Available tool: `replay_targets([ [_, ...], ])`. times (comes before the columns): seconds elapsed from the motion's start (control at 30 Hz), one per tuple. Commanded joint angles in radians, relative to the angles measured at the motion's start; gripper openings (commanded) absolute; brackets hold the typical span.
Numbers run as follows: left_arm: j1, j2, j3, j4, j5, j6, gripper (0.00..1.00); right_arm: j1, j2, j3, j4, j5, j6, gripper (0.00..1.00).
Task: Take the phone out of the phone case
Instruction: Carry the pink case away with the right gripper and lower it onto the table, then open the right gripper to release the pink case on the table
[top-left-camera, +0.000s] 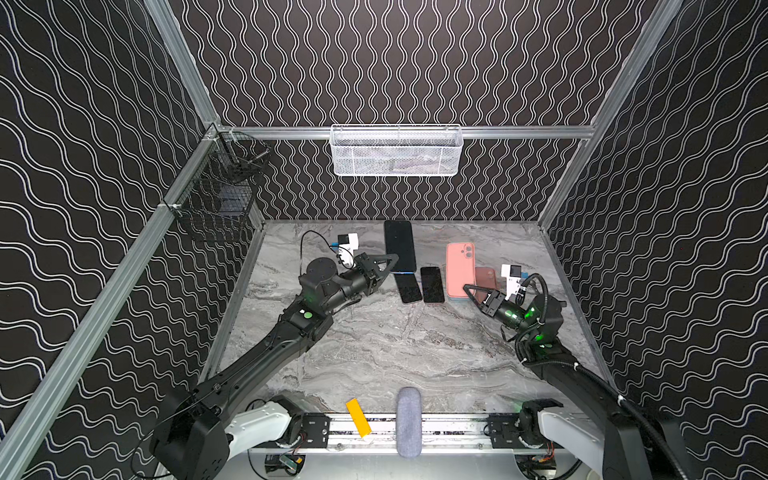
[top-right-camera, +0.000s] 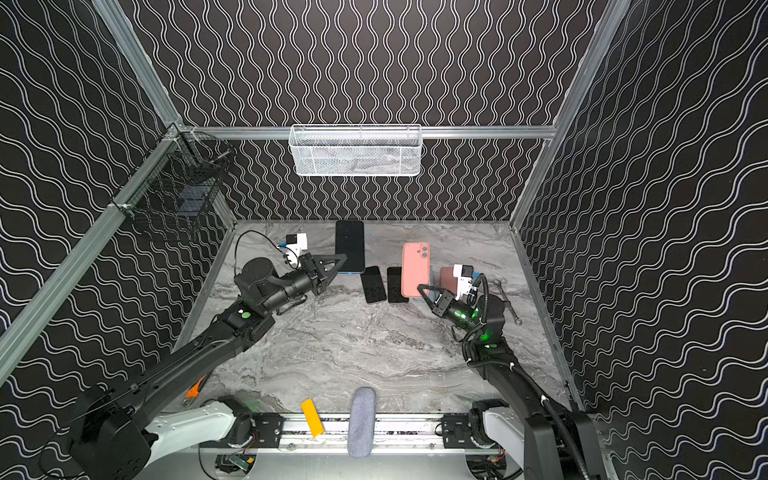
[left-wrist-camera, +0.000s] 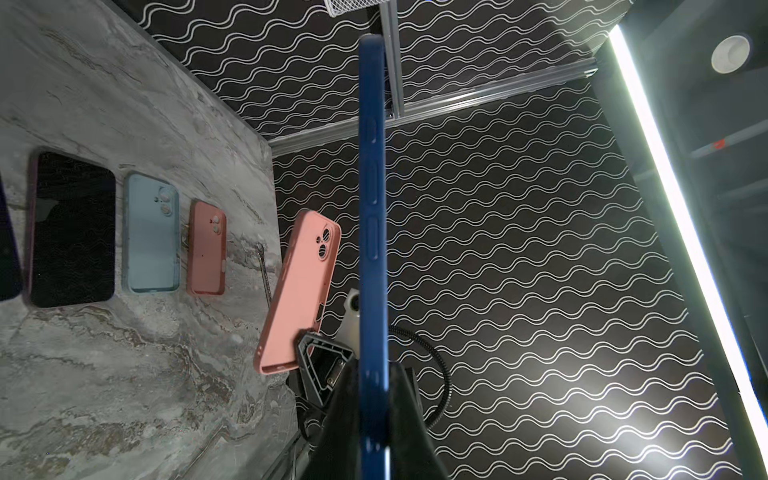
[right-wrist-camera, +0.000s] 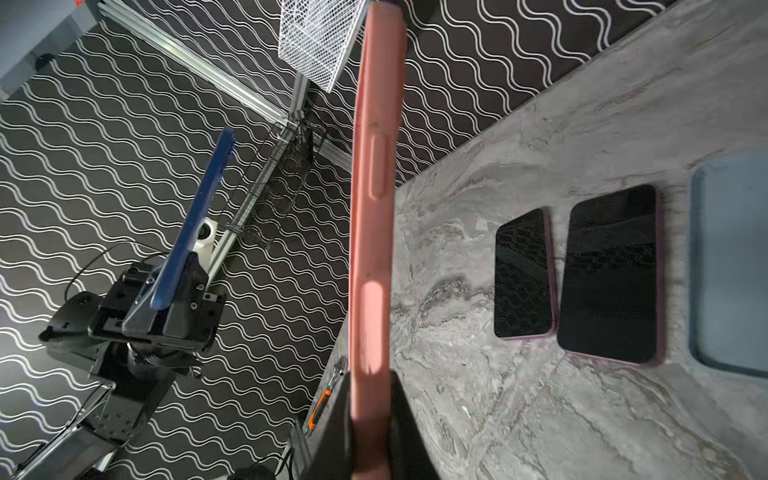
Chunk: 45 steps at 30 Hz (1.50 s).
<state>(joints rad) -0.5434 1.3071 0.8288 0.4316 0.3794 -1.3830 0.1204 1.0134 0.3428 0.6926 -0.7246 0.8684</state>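
Phone (top-left-camera: 400, 247), dark screen up, in blue case (left-wrist-camera: 372, 187): mid-frame in both top views, held off the surface (top-left-camera: 374, 353), lower end pinched by left claw (top-left-camera: 390, 261).
Pink case (top-left-camera: 460, 266): right of centre, raised, lower end pinched by right claw (top-left-camera: 468, 291); contents cannot be told.
Flat phone (top-left-camera: 408, 288) and neighbour (top-left-camera: 432, 284): side by side on the surface between the claws, screens dark, rims purplish.
Pale-blue case (left-wrist-camera: 151, 232), red case (left-wrist-camera: 208, 249): flat, beside those.
Wrench (top-right-camera: 507, 301): near the surface's right edge.
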Motion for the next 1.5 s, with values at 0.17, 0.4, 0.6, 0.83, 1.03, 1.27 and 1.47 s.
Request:
replay_targets([
  [0.17,0.039,0.025,0.015,0.058,0.055,0.027,0.0,-0.031,-0.025,-0.015,-0.153,-0.084,-0.066,0.08],
  [0.4,0.058,0.023,-0.002,0.058,0.055,0.022,0.0,-0.036,-0.036,-0.059,-0.202,-0.081,-0.083,0.08],
  [0.6,0.063,0.034,-0.006,0.058,0.052,0.026,0.0,-0.036,-0.054,-0.14,-0.211,-0.035,-0.06,0.08],
  [0.83,0.066,0.055,-0.006,0.058,0.058,0.021,0.0,-0.039,-0.095,-0.195,-0.32,0.044,-0.082,0.08],
  [1.03,0.068,0.067,-0.007,0.058,0.064,0.022,0.0,-0.042,-0.094,-0.206,-0.43,0.099,-0.125,0.09],
  [1.27,0.071,0.075,-0.01,0.059,0.071,0.02,0.0,-0.044,-0.09,-0.209,-0.512,0.138,-0.186,0.09],
  [1.47,0.072,0.078,-0.016,0.059,0.072,0.019,0.0,-0.044,-0.087,-0.237,-0.523,0.158,-0.209,0.11],
])
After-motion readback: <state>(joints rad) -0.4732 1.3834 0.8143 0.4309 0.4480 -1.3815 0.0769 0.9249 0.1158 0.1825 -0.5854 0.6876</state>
